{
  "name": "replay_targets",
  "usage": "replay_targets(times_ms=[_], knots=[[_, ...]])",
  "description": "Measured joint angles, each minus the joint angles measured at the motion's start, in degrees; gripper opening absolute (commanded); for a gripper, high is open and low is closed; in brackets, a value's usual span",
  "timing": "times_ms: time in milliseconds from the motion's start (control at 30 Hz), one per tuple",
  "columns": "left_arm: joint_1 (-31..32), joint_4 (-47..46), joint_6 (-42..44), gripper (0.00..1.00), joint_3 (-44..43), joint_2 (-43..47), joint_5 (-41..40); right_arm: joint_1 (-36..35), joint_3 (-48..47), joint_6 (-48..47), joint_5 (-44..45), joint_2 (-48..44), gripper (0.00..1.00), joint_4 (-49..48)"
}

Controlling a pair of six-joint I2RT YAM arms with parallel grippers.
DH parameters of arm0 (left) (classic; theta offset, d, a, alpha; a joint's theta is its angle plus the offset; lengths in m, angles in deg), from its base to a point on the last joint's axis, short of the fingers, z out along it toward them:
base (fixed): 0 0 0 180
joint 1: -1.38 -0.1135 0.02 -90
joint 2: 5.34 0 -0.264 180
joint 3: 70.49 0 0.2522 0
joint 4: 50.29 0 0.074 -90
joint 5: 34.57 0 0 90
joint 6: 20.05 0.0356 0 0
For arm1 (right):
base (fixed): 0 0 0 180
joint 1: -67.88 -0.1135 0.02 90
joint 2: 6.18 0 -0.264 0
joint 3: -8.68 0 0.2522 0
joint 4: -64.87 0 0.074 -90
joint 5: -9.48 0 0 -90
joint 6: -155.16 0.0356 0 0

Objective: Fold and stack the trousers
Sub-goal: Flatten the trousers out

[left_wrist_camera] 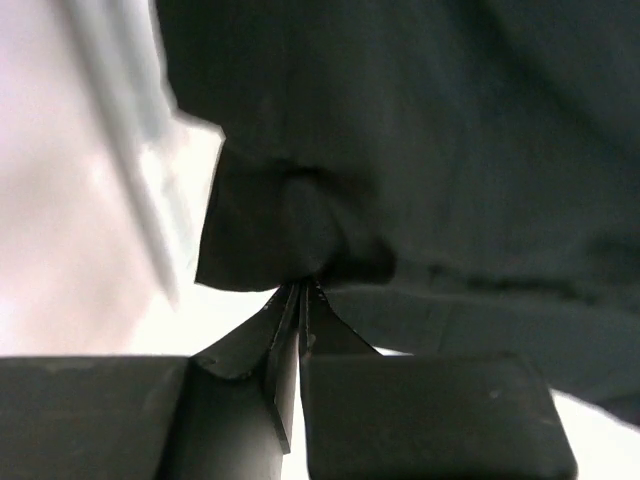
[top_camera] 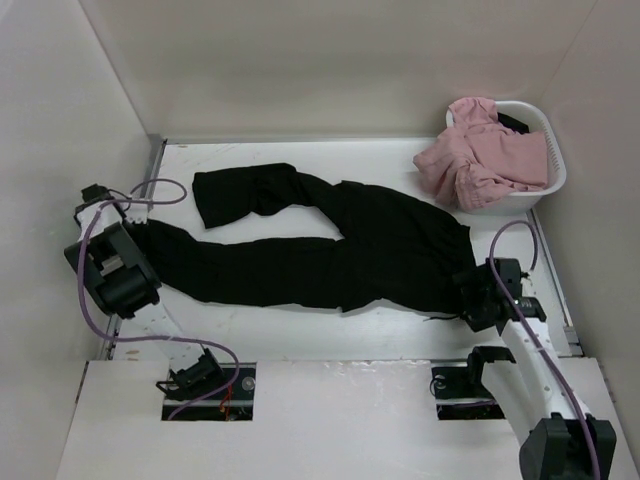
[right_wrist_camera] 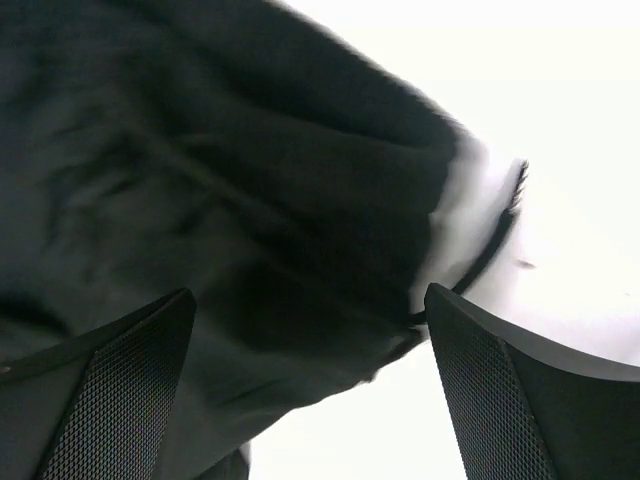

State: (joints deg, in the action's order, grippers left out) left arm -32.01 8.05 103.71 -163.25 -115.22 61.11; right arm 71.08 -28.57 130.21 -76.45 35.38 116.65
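White walls are closing in a white table (top_camera: 300, 335), with both arms reaching out over it from the near edge. Nearest, the right pincer (right_wrist_camera: 308, 300) is standing wide open and gripping nothing. Its mesh-faced fingers (right_wrist_camera: 120, 390) are straddling the near right end of the trousers (top_camera: 350, 250), where the wide upper part is lying. Black cloth is filling the space between and beyond those fingers, and bare table is showing to their right.

Farther out on the left, the left pincer (left_wrist_camera: 300, 292) is pinching shut on the end of one trouser leg, the cloth bunching right at its fingertips. From that pincer the leg is running flat across the table towards the right pincer. The second leg is bending away beyond it, its end lying apart from the left pincer, farther back and to its right.

Beyond the right pincer, in the far right corner, a white basket (top_camera: 556, 172) is holding a pink garment (top_camera: 475, 160) that is spilling over its rim.
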Motion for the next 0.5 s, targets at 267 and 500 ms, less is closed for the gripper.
replay_targets(times_ms=[267,500], knots=[[-5.14,10.49,14.75,0.01,1.81,17.70,-7.67,-4.09,1.84,7.76,4.35,10.45,0.00,-6.21],[-5.25,20.52,18.32,0.03,-12.59,14.27,-8.11,-1.55,-7.80,-0.24,4.96,6.36,0.00,-2.93]])
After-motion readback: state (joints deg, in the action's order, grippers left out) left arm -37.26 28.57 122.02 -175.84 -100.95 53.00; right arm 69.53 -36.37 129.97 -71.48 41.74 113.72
